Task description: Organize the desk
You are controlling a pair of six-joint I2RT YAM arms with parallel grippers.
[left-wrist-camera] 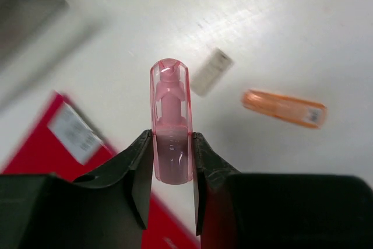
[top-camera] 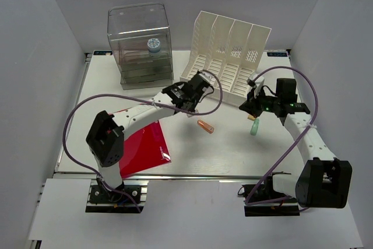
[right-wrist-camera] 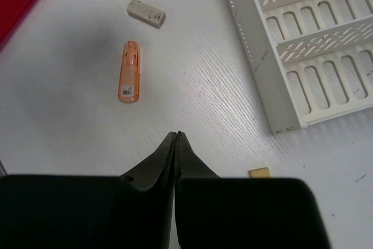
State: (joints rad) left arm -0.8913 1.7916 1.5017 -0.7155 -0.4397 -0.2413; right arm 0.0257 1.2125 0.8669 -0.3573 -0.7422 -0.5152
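Note:
The desk [top-camera: 233, 153] is a white tabletop with silver rails. My left gripper [top-camera: 189, 104] hovers over its middle and is shut on a translucent pink tube [left-wrist-camera: 172, 123], held upright between the fingers [left-wrist-camera: 140, 161]. An orange tube [top-camera: 205, 126] lies just right of it, also in the left wrist view [left-wrist-camera: 284, 108] and the right wrist view [right-wrist-camera: 129, 72]. A small white eraser [left-wrist-camera: 211, 72] lies beside it. My right gripper [top-camera: 254, 108] is shut and empty [right-wrist-camera: 176, 135], above a pale green tube [top-camera: 254, 126].
A red folder [top-camera: 143, 147] lies front left. A clear plastic drawer box [top-camera: 140, 45] stands at the back left, a white slotted file rack [top-camera: 227, 56] at the back right, close to both grippers. A small yellow scrap [right-wrist-camera: 259, 172] lies near the rack's corner.

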